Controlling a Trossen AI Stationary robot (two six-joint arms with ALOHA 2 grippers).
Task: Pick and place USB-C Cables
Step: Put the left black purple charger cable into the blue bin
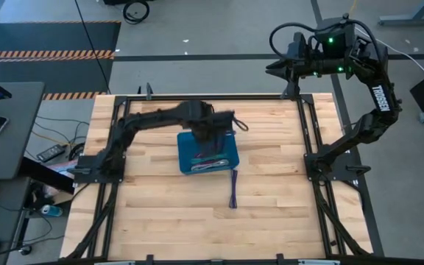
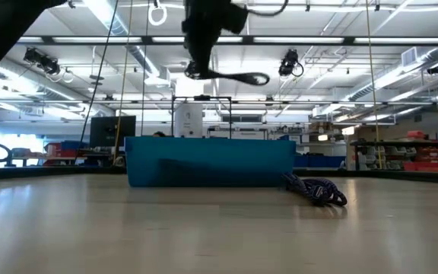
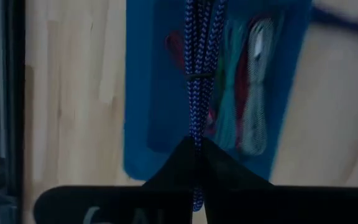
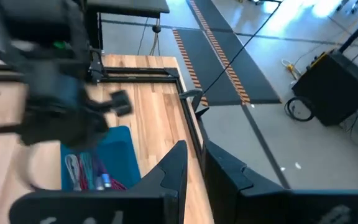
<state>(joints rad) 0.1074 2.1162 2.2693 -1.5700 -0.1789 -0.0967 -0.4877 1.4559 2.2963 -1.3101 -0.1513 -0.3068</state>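
Observation:
My left gripper (image 1: 218, 134) hangs above the blue bin (image 1: 186, 163) at mid table, shut on a blue-purple braided USB-C cable bundle (image 3: 199, 68). In the low view that cable (image 2: 243, 77) sticks out sideways from the fingers, well above the bin (image 2: 211, 161). Several cables lie in the bin, among them a teal one (image 3: 230, 106), a maroon one (image 3: 244, 81) and a pale grey one (image 3: 258, 87). Another purple cable (image 1: 234, 189) lies on the table just beside the bin's near right corner. My right gripper (image 1: 277, 68) waits high beyond the table's far right corner, a narrow gap between its fingers (image 4: 180, 155) and nothing in it. My left gripper pinches the blue-purple cable bundle near one end (image 3: 196, 134) between its two fingers. The fingers come from above, pointing down. The bundle is lifted clear above the bin, and its free length (image 2: 253, 78) reaches out roughly level to one side of the fingers.
Black frame rails (image 1: 311, 140) run along the table's left, right and far edges. Bare wood lies near and left of the bin. Beyond the table stands a desk (image 1: 6, 125) on the left and floor with striped tape (image 1: 43, 54).

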